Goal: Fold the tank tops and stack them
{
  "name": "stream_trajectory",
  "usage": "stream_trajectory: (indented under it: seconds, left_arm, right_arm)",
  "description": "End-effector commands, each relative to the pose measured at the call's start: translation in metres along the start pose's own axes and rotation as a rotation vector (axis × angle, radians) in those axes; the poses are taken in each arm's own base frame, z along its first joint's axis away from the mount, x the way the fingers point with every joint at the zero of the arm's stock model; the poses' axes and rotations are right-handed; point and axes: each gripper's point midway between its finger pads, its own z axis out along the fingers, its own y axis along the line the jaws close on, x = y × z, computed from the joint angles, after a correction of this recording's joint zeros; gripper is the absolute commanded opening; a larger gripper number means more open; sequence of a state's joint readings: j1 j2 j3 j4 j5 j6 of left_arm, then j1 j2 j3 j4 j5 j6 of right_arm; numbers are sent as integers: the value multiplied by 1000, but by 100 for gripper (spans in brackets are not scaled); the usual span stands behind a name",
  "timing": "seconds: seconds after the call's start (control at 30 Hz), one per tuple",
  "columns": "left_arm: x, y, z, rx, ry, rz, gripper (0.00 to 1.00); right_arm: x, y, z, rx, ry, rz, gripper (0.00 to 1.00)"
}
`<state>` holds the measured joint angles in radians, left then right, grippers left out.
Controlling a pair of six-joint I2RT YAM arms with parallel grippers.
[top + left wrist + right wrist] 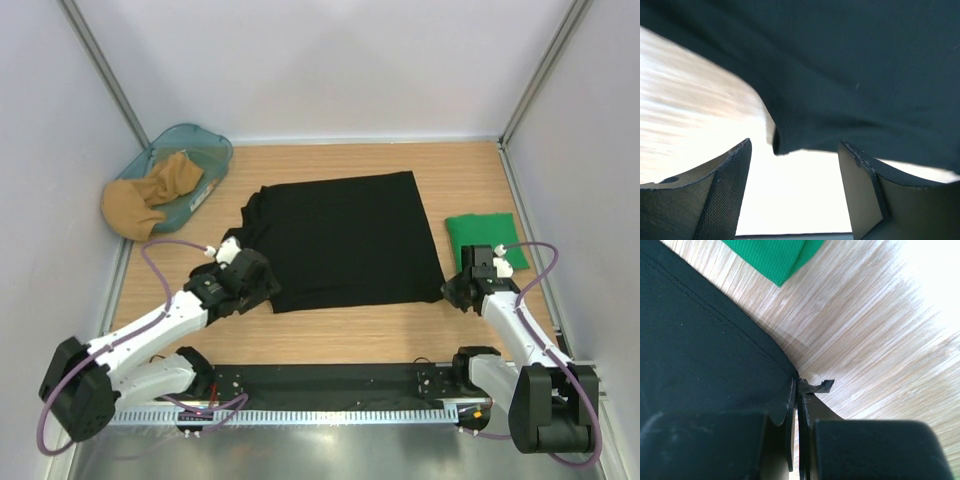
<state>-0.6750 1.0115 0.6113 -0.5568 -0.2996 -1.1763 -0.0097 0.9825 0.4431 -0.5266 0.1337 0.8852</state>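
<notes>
The black tank top (345, 240) lies flat, folded to a rough square, in the middle of the table. The green tank top (485, 238) sits folded small to its right, apart from it. My left gripper (266, 287) is at the black top's near-left corner. In the left wrist view it (795, 146) stands open, the cloth's corner (790, 142) just beyond the fingertips and not held. My right gripper (451, 291) is at the near-right corner. Its jaws (799, 382) are shut, with the black cloth's corner pinched between the tips. The green top's corner (775, 257) shows beyond.
A teal basket (205, 150) holding a tan cloth (150, 195) stands at the back left. White walls close in the table on three sides. A black rail (330, 385) runs along the near edge between the arm bases.
</notes>
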Motion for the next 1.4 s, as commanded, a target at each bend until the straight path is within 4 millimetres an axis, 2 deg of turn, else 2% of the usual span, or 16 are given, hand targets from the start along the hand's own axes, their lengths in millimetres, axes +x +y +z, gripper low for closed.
stream_trajectory:
  seconds: [0.0, 0.07, 0.2, 0.27, 0.43, 0.47, 0.63, 0.7, 0.77, 0.9, 1.0, 1.17, 1.37]
  left_arm:
    - [15, -12, 11, -7, -4, -14, 70]
    - [27, -17, 19, -13, 18, 16, 66]
    - [39, -14, 30, -49, 29, 47, 57]
    - [41, -13, 35, -59, 28, 55, 52]
    - [46, -9, 44, -90, 38, 70, 47]
    - [47, -10, 45, -87, 41, 70, 42]
    - [51, -4, 51, -119, 47, 85, 38]
    - [52, -4, 52, -122, 55, 86, 28]
    - [55, -4, 54, -125, 67, 91, 29]
    - [60, -5, 52, -113, 96, 113, 47]
    - [60, -2, 46, -113, 100, 118, 50]
    - [61, 14, 41, -129, 89, 109, 46]
    - [54, 23, 36, -129, 49, 92, 33]
  right_arm:
    - [-6, 7, 0, -27, -19, 5, 5]
    - [-6, 8, 1, -28, -18, 3, 4]
    - [-5, 8, 0, -29, -13, 4, 4]
    - [-5, 8, 1, -33, -13, 5, 3]
    - [-4, 8, 1, -33, -11, -2, 3]
    - [-5, 8, 1, -35, -12, 0, 3]
    - [-4, 8, 1, -34, -13, -3, 3]
    - [-5, 8, 1, -33, -14, -3, 3]
    - [-5, 8, 1, -31, -13, -5, 3]
    - [-6, 8, 0, -33, -16, -6, 3]
    - [-6, 8, 0, -34, -17, -7, 3]
    - [-6, 7, 1, -29, -19, -13, 3]
    - [-5, 6, 2, -26, -17, -17, 3]
